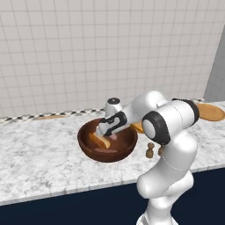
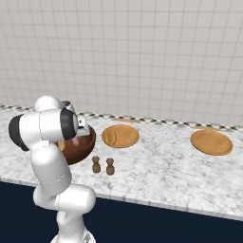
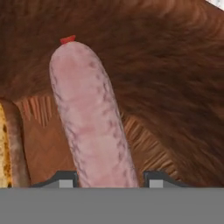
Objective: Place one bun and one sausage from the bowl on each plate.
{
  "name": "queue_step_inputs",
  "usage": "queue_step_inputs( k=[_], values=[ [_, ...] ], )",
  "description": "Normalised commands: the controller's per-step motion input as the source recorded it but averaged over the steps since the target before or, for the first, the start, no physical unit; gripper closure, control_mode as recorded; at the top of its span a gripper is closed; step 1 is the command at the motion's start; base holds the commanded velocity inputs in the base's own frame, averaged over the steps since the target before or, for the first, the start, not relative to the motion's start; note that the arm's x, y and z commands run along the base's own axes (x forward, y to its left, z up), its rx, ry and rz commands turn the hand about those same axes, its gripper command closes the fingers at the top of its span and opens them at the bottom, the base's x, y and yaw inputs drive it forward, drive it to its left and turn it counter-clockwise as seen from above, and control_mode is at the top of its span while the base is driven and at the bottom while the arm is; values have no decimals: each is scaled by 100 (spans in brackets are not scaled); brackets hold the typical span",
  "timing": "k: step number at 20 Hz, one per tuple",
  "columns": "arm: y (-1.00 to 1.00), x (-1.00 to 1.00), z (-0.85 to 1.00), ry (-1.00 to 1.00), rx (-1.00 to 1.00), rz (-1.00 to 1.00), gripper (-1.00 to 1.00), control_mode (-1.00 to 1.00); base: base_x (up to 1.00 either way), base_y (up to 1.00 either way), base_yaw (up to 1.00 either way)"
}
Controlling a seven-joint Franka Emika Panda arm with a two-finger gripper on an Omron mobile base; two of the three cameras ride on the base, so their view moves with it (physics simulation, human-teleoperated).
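Note:
The dark reddish-brown wooden bowl [image 1: 88, 147] [image 2: 81, 146] [image 3: 175, 65] stands on the counter with my gripper [image 1: 108, 133] [image 3: 110, 179] reaching down inside it. A pink sausage [image 3: 92, 122] [image 1: 114, 137] lies lengthwise between the two fingertips [image 3: 65, 179], which press against its sides near one end. A golden bun [image 1: 99, 141] [image 3: 6, 144] rests in the bowl just beside the sausage. Two flat tan plates lie to the right: the near plate [image 2: 124, 137] and the far plate [image 2: 211, 142] [image 1: 212, 112]. On the near plate's left part lies a tan bun-like shape [image 2: 109, 136].
Two small brown shakers [image 2: 96, 164] [image 2: 110, 166] [image 1: 150, 150] stand on the marble counter just right of the bowl, close to the front edge. A tiled wall runs behind the counter. My arm's elbow arches over the bowl's right side.

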Motion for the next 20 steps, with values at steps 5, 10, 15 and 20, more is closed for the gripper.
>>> queue_step_inputs(
  k=[5, 10, 15, 20],
  values=[
    [-32, -56, 61, -5, 4, 0, 100, -100, 0, 0, 0],
    [-60, -38, 100, -5, 16, -1, 100, -100, 0, 0, 0],
    [-93, 4, 76, 6, 14, -15, 100, -100, 0, 0, 0],
    [-100, 40, 28, 7, 12, -7, 100, -100, 0, 0, 0]
  ],
)
